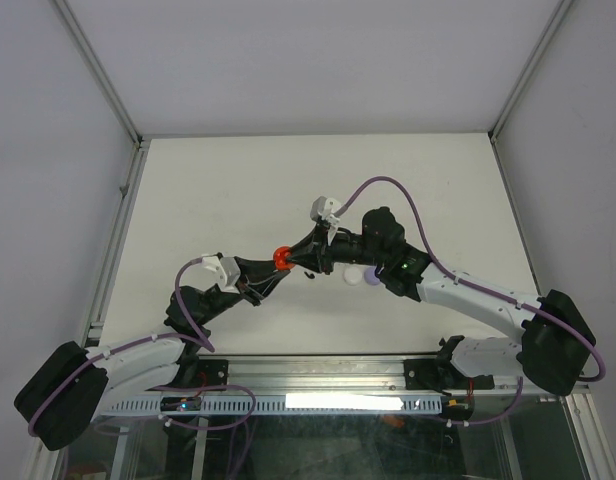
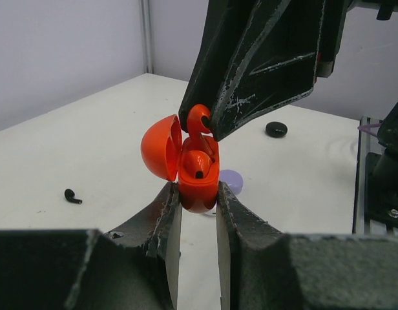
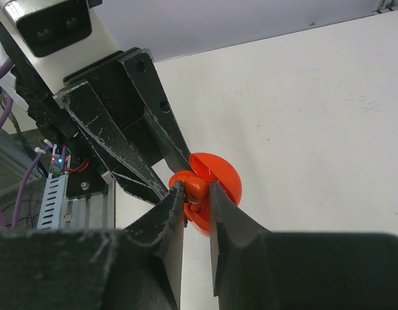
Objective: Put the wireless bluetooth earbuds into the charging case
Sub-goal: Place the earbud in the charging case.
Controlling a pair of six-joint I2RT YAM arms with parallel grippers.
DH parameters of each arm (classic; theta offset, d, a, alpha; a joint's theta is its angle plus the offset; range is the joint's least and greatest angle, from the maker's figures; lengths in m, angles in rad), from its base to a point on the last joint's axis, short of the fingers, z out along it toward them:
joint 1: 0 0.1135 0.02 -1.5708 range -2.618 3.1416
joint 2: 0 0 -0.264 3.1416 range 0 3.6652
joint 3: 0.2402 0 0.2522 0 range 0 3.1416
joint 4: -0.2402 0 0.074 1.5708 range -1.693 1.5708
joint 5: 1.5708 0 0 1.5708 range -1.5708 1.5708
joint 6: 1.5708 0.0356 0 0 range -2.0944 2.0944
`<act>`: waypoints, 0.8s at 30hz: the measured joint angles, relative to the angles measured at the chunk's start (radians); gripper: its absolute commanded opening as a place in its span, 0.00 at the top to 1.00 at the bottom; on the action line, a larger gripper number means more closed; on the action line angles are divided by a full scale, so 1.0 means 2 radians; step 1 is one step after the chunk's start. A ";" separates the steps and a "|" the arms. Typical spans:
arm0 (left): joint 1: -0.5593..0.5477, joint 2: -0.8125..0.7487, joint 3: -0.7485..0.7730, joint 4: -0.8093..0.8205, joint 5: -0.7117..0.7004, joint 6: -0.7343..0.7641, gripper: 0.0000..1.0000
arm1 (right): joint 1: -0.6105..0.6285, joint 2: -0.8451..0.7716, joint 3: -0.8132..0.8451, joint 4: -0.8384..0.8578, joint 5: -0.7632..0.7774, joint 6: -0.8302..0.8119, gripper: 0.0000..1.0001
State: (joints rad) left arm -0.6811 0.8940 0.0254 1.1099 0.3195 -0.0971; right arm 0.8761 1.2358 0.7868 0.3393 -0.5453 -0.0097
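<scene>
My left gripper (image 2: 198, 194) is shut on the open red charging case (image 2: 198, 177) and holds it above the table, its lid (image 2: 161, 147) swung to the left. My right gripper (image 3: 196, 190) is shut on a red earbud (image 3: 198, 188) and holds it right over the case's well, stem down. In the left wrist view the red earbud (image 2: 198, 121) hangs from the right fingertips just above the case. In the top view the case (image 1: 282, 257) sits where both grippers meet at mid-table. A black earbud (image 2: 72, 195) lies on the table just right of the red case.
A lilac round case (image 2: 231, 180) lies on the table to the right of the red case, and shows with a white one (image 1: 352, 276) in the top view. A black round case (image 2: 276, 129) lies further to the right. The metal rail (image 1: 318, 368) runs along the near edge.
</scene>
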 measured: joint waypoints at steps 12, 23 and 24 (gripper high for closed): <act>0.000 -0.006 0.000 -0.008 -0.006 -0.011 1.00 | -0.001 0.000 0.000 -0.004 -0.012 -0.020 0.87; -0.003 -0.006 -0.003 -0.017 -0.016 -0.015 1.00 | -0.001 0.000 0.000 -0.026 -0.022 -0.054 0.77; -0.003 -0.006 -0.003 -0.017 -0.016 -0.015 1.00 | -0.001 0.000 0.000 -0.030 -0.023 -0.057 0.75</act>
State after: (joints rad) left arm -0.6880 0.8810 0.0193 1.0752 0.2878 -0.1276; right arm 0.8738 1.2366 0.7872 0.2802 -0.5911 -0.1246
